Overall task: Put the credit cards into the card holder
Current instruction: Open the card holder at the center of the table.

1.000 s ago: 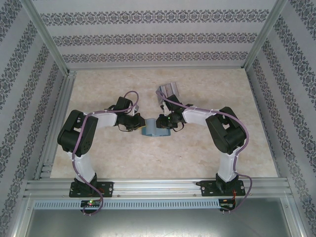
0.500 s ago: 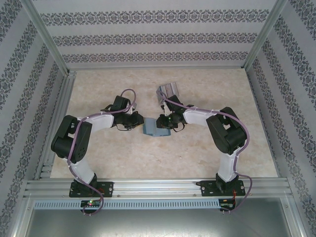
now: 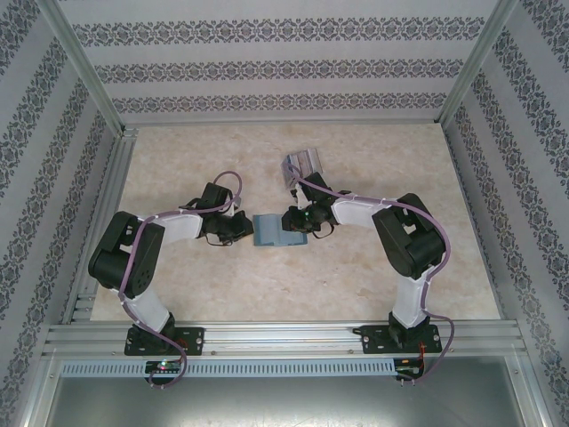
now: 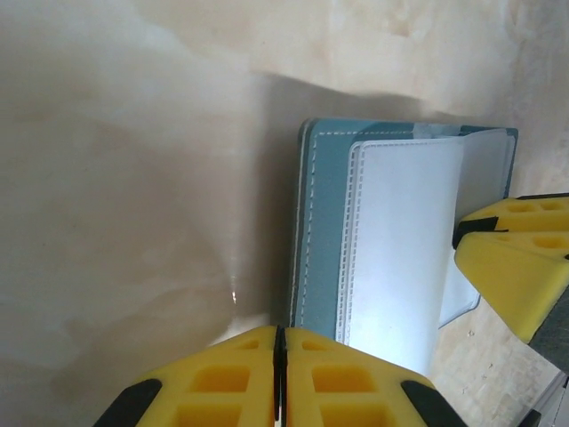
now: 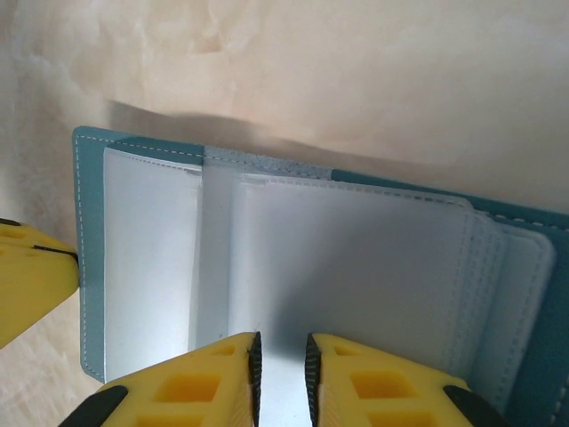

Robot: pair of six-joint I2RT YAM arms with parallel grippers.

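**Marbled surface, holder open, cards unclaimed: where it could slip**

Pale marbled surface (image 3: 178, 294) lies bare near the arm bases, with patterned walls on three sides. Midway out sits the card holder (image 3: 269, 233), spread open with its grey-blue sleeves up, and both arms meet over it. The left tool (image 4: 278, 356) is at the holder's left edge, its fingers pressed together on nothing. The right tool (image 5: 280, 360) stands narrow, and a clear inner leaf (image 5: 356, 267) lies beneath its parted fingers. The leaf doesn't look pinched there, though any contact is out of sight. Just beyond the holder, the credit cards (image 3: 302, 165) rest in a small box on the surface. Neither tool touches them, and the right arm's cable (image 3: 311, 184) passes close by.

My reading of the risks:
- **Leaf slipping:** it is thin and slick, so it may slide from under the right tool and let the holder fold shut.
- **Holder sliding:** a nudge from the left tool could skate the light holder across the smooth surface.
- **Card pickup:** whichever arm fetches a card must draw something flat out of a box. A poor pinch could scatter the cards or take two at once.
- **Cable drag:** the trailing cable might pull the cards along.
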